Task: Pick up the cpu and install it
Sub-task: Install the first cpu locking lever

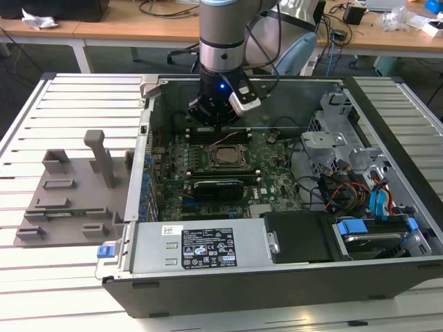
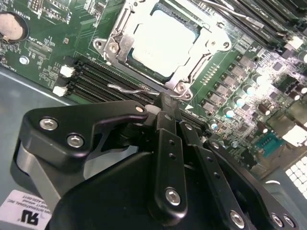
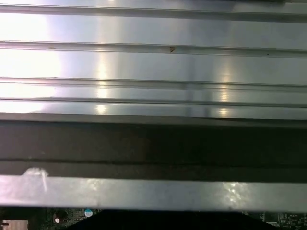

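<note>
The cpu (image 1: 223,156) lies flat in the motherboard socket inside the open computer case, silvery top up. In the second wrist view the cpu (image 2: 165,43) sits inside the metal socket frame (image 2: 115,45), and a thin wire lever (image 2: 129,87) runs along the frame's edge. My gripper (image 1: 216,123) hangs over the board just behind the socket. Its black fingers (image 2: 165,108) meet at their tips, shut, close to the wire lever and the socket's corner. Nothing shows between them.
A grey plastic fixture (image 1: 69,187) stands on the slatted table at the exterior view's left. The case holds a power supply (image 1: 201,245) in front and a drive cage with cables (image 1: 360,200) at the right. Memory slots (image 2: 96,79) flank the socket. The case rim (image 3: 153,191) borders the table slats (image 3: 153,62).
</note>
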Controlling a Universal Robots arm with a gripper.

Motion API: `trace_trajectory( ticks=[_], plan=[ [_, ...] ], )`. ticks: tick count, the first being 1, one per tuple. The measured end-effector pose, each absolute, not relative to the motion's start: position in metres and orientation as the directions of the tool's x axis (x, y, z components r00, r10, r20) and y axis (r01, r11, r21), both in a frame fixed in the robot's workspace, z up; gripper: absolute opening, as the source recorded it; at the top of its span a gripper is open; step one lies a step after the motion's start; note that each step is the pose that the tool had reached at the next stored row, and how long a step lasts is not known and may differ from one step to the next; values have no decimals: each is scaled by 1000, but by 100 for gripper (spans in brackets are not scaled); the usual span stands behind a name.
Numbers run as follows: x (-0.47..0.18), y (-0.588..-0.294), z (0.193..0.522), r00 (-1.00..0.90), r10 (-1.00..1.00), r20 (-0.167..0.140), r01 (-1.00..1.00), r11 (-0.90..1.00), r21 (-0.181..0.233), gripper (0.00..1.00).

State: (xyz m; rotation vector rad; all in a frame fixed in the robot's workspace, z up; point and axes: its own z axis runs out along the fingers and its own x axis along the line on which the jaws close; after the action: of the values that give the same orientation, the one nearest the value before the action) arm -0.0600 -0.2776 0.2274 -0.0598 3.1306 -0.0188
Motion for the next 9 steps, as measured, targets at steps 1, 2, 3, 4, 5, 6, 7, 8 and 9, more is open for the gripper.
trace_trajectory(
  ticks=[1,2,3,4,5,6,7,8,9],
  plan=[
    [-60,-277,226,-999,-49,-10,-49,999,-12,11],
    [-60,-277,225,-998,-56,-10,-56,998,-12,11],
    [-60,-277,224,-998,-61,-10,-61,998,-11,11],
    [-60,-277,224,-998,-61,-11,-61,998,-3,11],
    [-60,-276,224,-998,-62,-11,-62,998,6,11],
    [-60,-276,223,-998,-63,-12,-63,998,11,11],
    [-60,-276,222,-998,-64,-12,-65,998,17,11],
    [-60,-276,221,-998,-66,-12,-66,998,18,11],
    [-60,-276,219,-998,-67,-12,-67,998,19,11]
  ],
)
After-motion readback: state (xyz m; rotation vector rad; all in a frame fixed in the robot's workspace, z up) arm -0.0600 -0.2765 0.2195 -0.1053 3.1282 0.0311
